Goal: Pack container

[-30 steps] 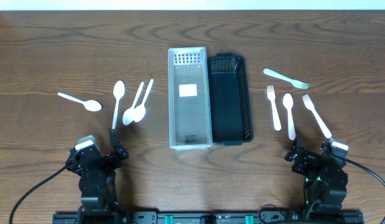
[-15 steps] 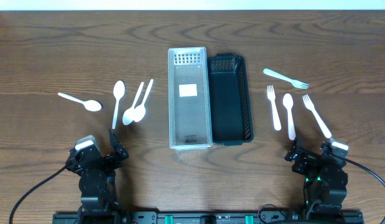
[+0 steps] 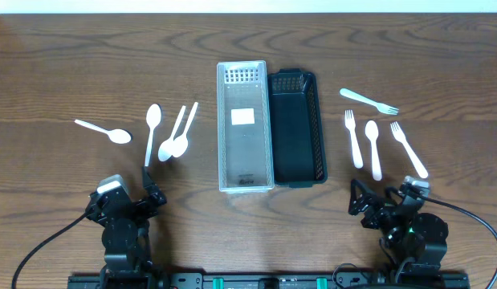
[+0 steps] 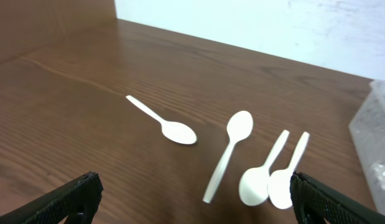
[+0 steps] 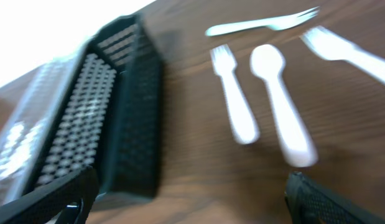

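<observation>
Spoons (image 4: 241,124) ahead of left jaws, untouched

The overhead camera is looking straight down on the whole table (image 3: 71,48), from far off. The left wrist camera is sitting low and close, facing forward over the white spoons (image 4: 232,149) that the overhead view shows at left. The right wrist camera is looking low, tilted and blurred, at the black basket (image 5: 124,112) and forks (image 5: 236,106) — both are showing overhead too.

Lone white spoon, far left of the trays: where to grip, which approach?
Take the lone white spoon mid-handle, straight from above, fingers across its width. It lies flat, clear of the other spoons. The handle is straight and narrow, the bowl wider.
</observation>
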You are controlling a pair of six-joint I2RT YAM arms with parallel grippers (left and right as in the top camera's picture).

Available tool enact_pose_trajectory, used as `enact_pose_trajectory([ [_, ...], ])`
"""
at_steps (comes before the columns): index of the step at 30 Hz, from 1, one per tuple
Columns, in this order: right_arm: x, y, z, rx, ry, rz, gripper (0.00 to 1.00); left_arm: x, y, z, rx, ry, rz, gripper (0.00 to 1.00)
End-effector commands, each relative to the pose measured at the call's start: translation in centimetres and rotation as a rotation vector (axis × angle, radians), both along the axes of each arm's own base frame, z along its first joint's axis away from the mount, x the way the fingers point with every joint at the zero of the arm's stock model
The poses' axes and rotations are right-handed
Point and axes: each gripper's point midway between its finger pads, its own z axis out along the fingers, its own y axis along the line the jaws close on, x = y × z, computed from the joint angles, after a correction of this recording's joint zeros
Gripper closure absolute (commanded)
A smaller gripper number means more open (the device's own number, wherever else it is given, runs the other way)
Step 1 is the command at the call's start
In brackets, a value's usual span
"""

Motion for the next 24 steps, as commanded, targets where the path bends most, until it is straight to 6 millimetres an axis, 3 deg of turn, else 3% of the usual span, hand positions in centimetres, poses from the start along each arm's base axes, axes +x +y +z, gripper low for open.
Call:
enact_pose_trajectory([
  [1,-0.3,2.0,0.8,0.053,-0.029,0.107,0.01,0.2,-0.6,-1.1,-0.071,0.004,-0.018,0.02],
  [6,1.0,1.6,4.3,0.025,-0.133,0.095,0.01,1.2,-3.2,1.0,-0.205,-0.099,-0.15,0.02],
  [11,2.8,1.0,8.0,-0.068,-0.105,0.097,0.01,0.9,-3.4,3.8,-0.187,-0.121,-0.165,0.02],
  [14,4.9,0.7,10.5,-0.086,-0.065,0.099,0.01,1.0,-3.4,5.2,-0.171,-0.087,-0.166,0.02],
  [18,9.3,0.0,13.4,-0.091,0.037,0.09,0.01,1.8,-3.4,6.3,-0.182,0.066,-0.154,0.02],
  [21,12.1,-0.6,13.8,-0.11,0.15,0.102,0.01,3.1,-3.4,7.0,-0.189,0.19,-0.143,0.02],
  [24,14.7,-1.6,12.7,-0.176,0.302,0.132,0.01,5.2,-3.5,8.0,-0.196,0.317,-0.13,0.02],
])
